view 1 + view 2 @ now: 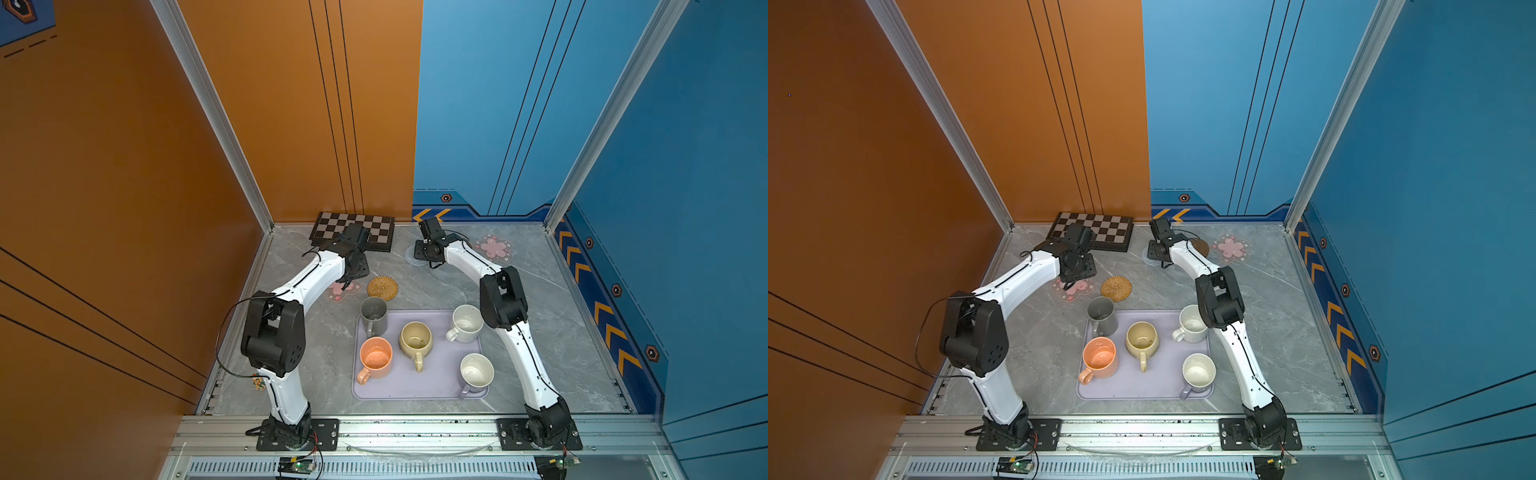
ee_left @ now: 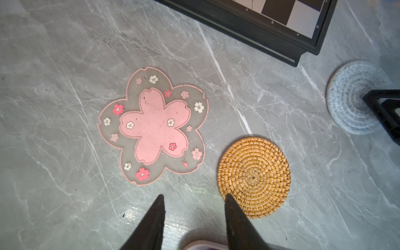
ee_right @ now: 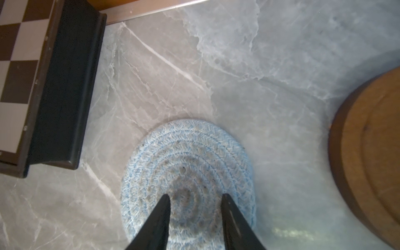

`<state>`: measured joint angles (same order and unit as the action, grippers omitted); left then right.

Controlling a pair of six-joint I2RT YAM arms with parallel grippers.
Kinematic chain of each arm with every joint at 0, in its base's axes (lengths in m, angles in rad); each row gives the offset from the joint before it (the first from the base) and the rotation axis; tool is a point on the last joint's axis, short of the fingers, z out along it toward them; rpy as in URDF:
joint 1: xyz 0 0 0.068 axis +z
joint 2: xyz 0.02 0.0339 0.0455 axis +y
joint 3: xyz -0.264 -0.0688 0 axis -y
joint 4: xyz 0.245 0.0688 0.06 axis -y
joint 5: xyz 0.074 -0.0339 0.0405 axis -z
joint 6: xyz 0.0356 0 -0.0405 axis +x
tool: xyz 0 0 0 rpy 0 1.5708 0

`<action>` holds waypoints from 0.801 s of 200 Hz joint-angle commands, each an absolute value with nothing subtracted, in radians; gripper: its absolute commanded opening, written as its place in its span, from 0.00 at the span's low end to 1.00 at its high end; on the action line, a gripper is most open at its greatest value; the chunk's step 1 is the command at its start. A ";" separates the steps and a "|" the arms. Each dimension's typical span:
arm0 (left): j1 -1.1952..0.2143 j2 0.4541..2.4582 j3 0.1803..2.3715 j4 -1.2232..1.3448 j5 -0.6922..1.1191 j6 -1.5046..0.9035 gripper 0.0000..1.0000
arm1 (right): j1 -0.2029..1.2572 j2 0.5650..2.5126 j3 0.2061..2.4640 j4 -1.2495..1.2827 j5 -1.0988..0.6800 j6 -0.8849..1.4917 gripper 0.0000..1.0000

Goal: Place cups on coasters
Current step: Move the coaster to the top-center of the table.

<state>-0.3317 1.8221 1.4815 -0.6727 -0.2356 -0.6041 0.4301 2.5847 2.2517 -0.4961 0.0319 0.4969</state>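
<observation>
Five cups stand on the lavender tray: a grey one at its far left corner, orange, beige-yellow, speckled white and lavender with a white inside. The coasters lie beyond the tray: a pink flower, woven rattan, pale-blue spiral, a second pink flower and a brown wooden disc. My left gripper hangs open and empty between the pink flower and the rattan. My right gripper is open over the blue spiral, holding nothing.
A chequered board lies against the back wall, close behind the left gripper. Orange and blue walls close in the table at the left, back and right. Both arms arch over the table on either side of the tray.
</observation>
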 commanded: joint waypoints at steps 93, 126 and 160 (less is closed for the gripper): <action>-0.311 1.857 1.523 -0.675 -0.229 -0.625 0.46 | 0.385 2.677 2.329 -0.577 0.041 0.542 0.41; -0.312 1.864 1.525 -0.675 -0.222 -0.629 0.46 | 0.379 2.695 2.354 -0.575 -0.009 0.542 0.42; -0.312 1.849 1.522 -0.675 -0.220 -0.642 0.46 | 0.379 2.727 2.383 -0.574 -0.023 0.597 0.43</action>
